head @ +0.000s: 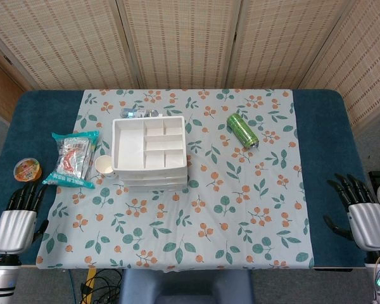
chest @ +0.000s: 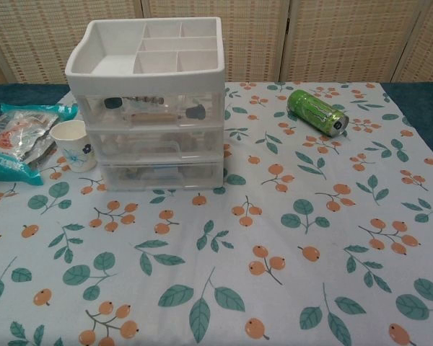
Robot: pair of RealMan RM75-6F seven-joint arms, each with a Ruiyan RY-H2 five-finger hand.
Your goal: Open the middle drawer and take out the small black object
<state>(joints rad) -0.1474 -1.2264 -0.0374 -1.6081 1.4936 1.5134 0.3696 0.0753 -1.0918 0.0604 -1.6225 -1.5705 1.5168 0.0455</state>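
Both hands empty, left hand, right hand, fingers spread

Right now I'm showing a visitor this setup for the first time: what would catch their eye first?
Probably the white drawer unit standing left of centre on the fruit-print tablecloth, all drawers closed, with a paper cup beside it. Next, the green can lying on its side to its right. Both hands, left hand and right hand, hover above the table's near corners, holding nothing.
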